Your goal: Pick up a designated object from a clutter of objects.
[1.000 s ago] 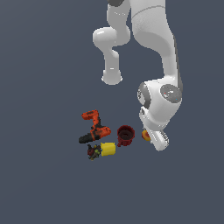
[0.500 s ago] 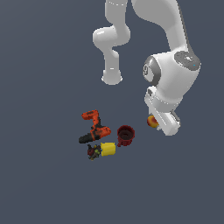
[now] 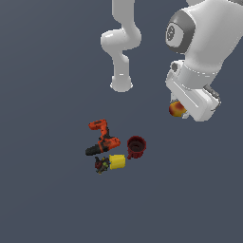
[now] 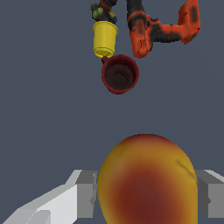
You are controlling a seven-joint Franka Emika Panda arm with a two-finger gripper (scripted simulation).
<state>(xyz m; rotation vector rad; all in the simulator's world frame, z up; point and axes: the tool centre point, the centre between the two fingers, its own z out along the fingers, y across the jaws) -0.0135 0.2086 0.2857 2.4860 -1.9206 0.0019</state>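
Gripper pinching the ball, lifted clear of mug and drill; next just hold steady.

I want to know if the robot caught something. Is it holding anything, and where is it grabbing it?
Yes. The gripper holds the yellow-red ball, squeezed on its two opposite sides between the fingers, away from the mug and drill.
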